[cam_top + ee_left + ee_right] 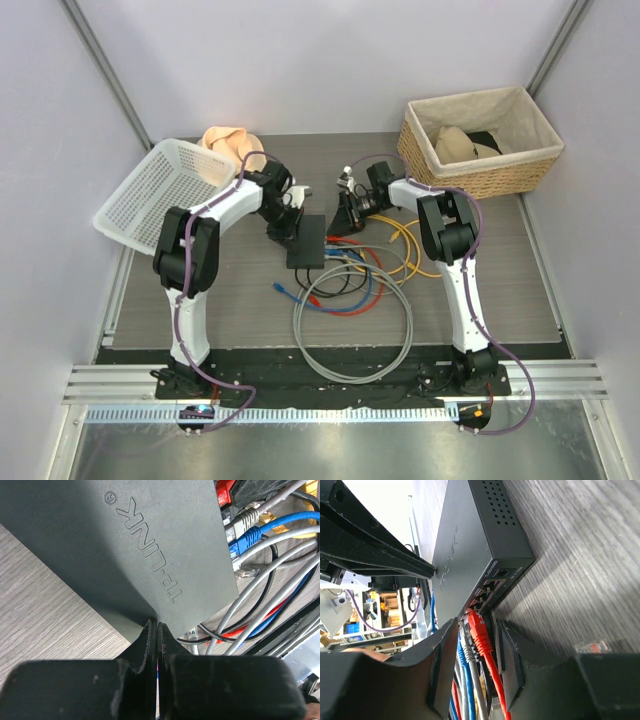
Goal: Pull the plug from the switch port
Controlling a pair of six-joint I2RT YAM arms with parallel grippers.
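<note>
The right gripper [477, 626], jaws apart, is straddling the red plug [481, 635] at lower centre; the left gripper [156, 626], jaws together, is touching the switch [125, 540].

- Left arm [232, 205]: white shells, black joints, and there's a purple-grey cable [177, 325] looping along it.
- Right arm [462, 290]: same white-and-black build, same cable.
- Black bases [185, 378] sit at the tabletop's [240, 320] near edge.
- Left fingers [136, 655]: matte black, scuffed edges.
- Right fingers [440, 670]: black, curved.

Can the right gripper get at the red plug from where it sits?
Probably yes: the right gripper, open, straddles the red plug at the switch; neighbouring cables crowd one side.
</note>
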